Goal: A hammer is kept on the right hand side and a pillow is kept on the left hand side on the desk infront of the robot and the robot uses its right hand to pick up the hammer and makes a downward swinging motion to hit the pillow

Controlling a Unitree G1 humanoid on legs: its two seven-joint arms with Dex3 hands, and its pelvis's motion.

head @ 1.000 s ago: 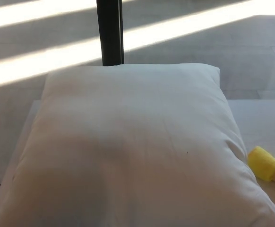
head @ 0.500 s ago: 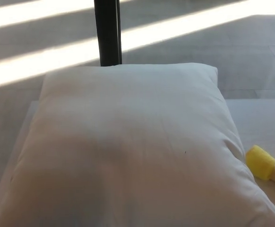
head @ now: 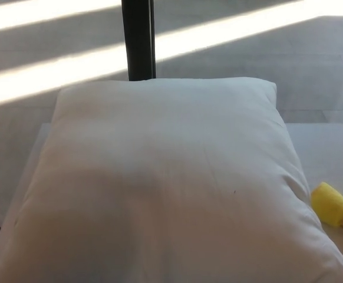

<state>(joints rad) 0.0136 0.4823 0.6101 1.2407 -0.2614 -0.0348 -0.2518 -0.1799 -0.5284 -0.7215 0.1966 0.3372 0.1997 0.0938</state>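
Filling most of the head view, the white pillow is being shown lying flat on the pale desk, its broad top turned upward, which is judged to suit it as a soft target for a downward blow. Neither robot hand is being shown anywhere in the frame, so whether the right hand is wide, narrow or holding anything cannot be told; places can therefore only be given against the side from which that hand is expected to enter, the right edge of the picture.

On that side the hammer is being seen only in part: a yellow head and the start of a light-coloured handle, which is being cut off by the picture's right edge. The head is lying on the desk just beside the pillow's right edge, possibly touching it; contact cannot be settled. The handle is pointing away to the right, which is judged to be offering it to a right hand coming in from there. The pickup is judged not yet done.

Open desk is being left beyond the hammer and to the right of the pillow, giving the hand bare room for an approach. The pillow's bulging right edge is being judged the one thing to be cleared while the hammer is lifted. A dark upright post is standing behind the pillow's far edge, well apart from the hammer, and sunlit floor is lying beyond.
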